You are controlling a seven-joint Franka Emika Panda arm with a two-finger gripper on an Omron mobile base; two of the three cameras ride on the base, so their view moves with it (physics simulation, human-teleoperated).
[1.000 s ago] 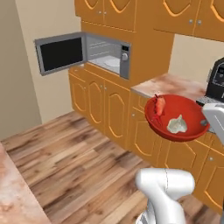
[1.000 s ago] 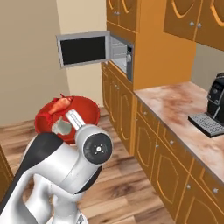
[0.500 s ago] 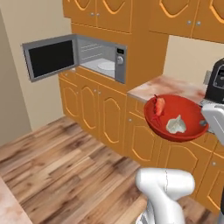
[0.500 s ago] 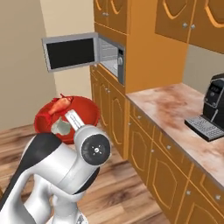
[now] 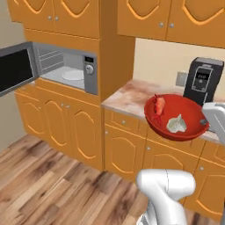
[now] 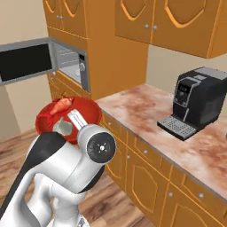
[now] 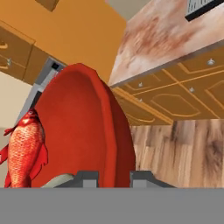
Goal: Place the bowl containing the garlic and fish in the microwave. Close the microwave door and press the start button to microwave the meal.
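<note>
The bowl (image 5: 176, 117) is gripped at its rim by the tool (image 7: 113, 177), nearly closed, right of the microwave (image 5: 66, 68). Rigid, glossy, probably slippery; loose contents demand level carriage.

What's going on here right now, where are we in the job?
The arm is carrying the red bowl, its pincer clamped on the rim, with the fish and the garlic inside. The bowl is up in the air in front of the counter, not yet at the microwave. The microwave door stands open, turntable bare. A black coffee machine sits on the counter.
</note>
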